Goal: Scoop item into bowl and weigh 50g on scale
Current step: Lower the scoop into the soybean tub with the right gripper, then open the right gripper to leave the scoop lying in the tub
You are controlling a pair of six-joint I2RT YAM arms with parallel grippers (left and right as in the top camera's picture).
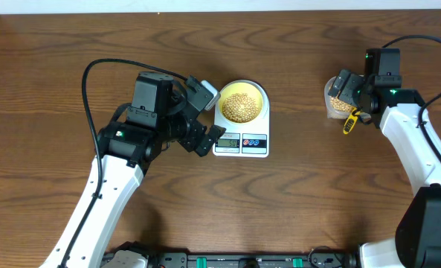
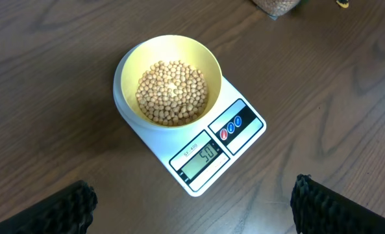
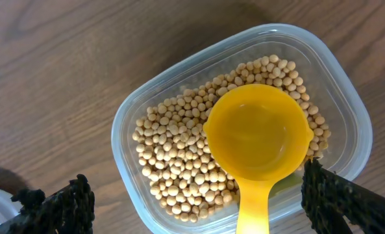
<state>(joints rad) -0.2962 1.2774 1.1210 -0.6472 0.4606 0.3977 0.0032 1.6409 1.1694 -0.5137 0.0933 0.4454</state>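
The left claw stands wide open and holds nothing. Its two dark fingers sit at the 7 and 5 o'clock corners of its wrist view, clear of the scale. From overhead it hangs at about 9 o'clock of the scale, just beside it, with the forearm running back toward 7 o'clock and the camera aimed down at the platform. The pale-yellow bowl sits on that platform at the scale's 11 o'clock end, holding a heap of beans. The display at the 5 o'clock end shows what looks like 50. The right claw is likewise spread apart and grips nothing. The yellow scoop lies empty on the stock of beans in the clear container, its handle running toward 6 o'clock between the fingers without touching either. That container is well apart from the scale, at about 3 o'clock on the table. The weighing seems done, and I judge that little remains beyond drawing both arms back.
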